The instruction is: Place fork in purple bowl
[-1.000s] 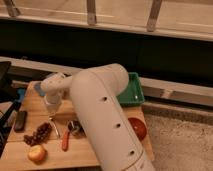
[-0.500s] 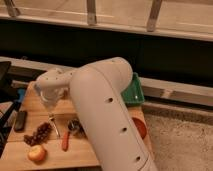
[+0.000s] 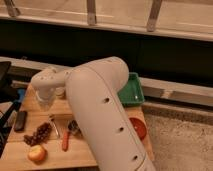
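Fork (image 3: 54, 125) lies flat on desk (image 3: 60, 159), between grape bunch (image 3: 38, 134) and orange-handled utensil (image 3: 65, 141). Gripper (image 3: 44, 102) hangs over desk's left part, just behind fork; whether it is clenched or released cannot be told

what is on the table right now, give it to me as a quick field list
hand: hangs over the left rear part of the table, pointing down
fork: lies flat on the table, between the grapes and the orange-handled utensil
purple bowl: not in sight; the arm blocks much of the table
other items: black-handled tool at left, round fruit at front, green tray at rear right, orange-red bowl at right
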Robot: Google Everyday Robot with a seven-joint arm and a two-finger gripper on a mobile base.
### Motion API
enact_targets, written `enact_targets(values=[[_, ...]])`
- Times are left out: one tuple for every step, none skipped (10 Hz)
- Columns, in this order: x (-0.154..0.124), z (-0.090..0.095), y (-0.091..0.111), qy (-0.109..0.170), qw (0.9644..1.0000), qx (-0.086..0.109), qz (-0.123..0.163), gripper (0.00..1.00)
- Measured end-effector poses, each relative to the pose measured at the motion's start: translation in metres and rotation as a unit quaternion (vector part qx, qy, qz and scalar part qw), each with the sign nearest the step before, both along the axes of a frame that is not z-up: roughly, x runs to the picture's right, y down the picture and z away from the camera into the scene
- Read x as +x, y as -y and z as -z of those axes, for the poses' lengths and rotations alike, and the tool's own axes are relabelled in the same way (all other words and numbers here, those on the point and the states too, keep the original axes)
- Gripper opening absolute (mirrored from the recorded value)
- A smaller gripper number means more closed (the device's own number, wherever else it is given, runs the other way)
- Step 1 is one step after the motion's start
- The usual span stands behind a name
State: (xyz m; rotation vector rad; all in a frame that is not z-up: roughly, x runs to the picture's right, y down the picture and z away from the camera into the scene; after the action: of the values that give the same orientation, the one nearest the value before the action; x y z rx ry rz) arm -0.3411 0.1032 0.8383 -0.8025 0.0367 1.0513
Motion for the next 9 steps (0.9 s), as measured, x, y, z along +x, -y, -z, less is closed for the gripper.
enact_targets(values=[[-0.003, -0.005, -0.006, 0.002, 1.0000, -0.008, 0.004, 0.80], [-0.004, -0.008, -0.010, 0.002, 0.9999, -0.012, 0.004, 0.80], [-0.004, -0.009, -0.012, 0.002, 0.9999, -0.015, 0.005, 0.80], [-0.004, -0.010, -0.014, 0.002, 0.9998, -0.017, 0.005, 0.80], [-0.004, -0.011, -0.016, 0.002, 0.9998, -0.020, 0.005, 0.80], [-0.005, -0.012, -0.017, 0.003, 0.9997, -0.023, 0.004, 0.80], [-0.005, -0.013, -0.018, 0.003, 0.9997, -0.024, 0.005, 0.80], [-0.009, -0.014, -0.020, 0.004, 0.9996, -0.027, 0.008, 0.80], [-0.014, -0.015, -0.024, 0.007, 0.9994, -0.031, 0.012, 0.80]])
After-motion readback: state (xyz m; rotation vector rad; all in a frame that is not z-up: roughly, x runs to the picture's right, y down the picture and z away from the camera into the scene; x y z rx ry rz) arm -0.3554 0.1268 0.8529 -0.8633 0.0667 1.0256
